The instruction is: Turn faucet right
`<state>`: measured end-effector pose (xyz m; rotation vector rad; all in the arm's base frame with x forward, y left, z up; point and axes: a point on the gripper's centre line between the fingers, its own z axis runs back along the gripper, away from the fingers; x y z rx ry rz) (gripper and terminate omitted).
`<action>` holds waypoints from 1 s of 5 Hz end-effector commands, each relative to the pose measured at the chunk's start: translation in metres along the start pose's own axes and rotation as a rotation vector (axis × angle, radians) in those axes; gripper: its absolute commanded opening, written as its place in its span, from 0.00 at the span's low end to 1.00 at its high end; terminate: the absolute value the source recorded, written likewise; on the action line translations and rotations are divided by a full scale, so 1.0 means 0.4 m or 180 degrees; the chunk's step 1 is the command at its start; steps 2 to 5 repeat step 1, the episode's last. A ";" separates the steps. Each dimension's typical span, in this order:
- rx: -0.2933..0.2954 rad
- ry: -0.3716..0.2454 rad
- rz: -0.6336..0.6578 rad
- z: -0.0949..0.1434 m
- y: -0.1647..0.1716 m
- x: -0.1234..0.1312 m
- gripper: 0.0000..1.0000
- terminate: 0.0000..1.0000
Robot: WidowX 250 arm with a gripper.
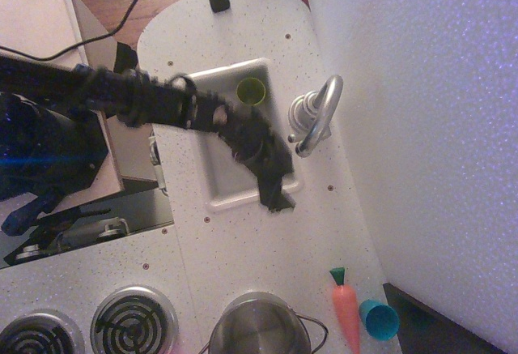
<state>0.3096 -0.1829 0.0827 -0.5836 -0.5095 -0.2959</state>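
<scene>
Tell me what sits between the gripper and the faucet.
Nothing stands between them. In the overhead view only the sink rim and bare speckled counter separate the gripper from the faucet.

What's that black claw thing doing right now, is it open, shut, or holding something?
End effector: it hangs over the sink's near corner, apart from the faucet, with nothing visibly held; open or closed cannot be told.

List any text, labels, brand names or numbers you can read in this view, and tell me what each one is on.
None: no readable text, number or sign shows in this view.
The faucet, sink, green cup, steel pot, toy carrot and blue cup are all unmarked.
The dark arm and its claw show no legible label.
</scene>
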 end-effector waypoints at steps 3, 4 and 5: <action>-0.0021 -0.0428 -0.0271 0.109 -0.072 0.042 1.00 1.00; -0.0021 -0.0428 -0.0271 0.109 -0.072 0.042 1.00 1.00; -0.0021 -0.0428 -0.0271 0.109 -0.072 0.042 1.00 1.00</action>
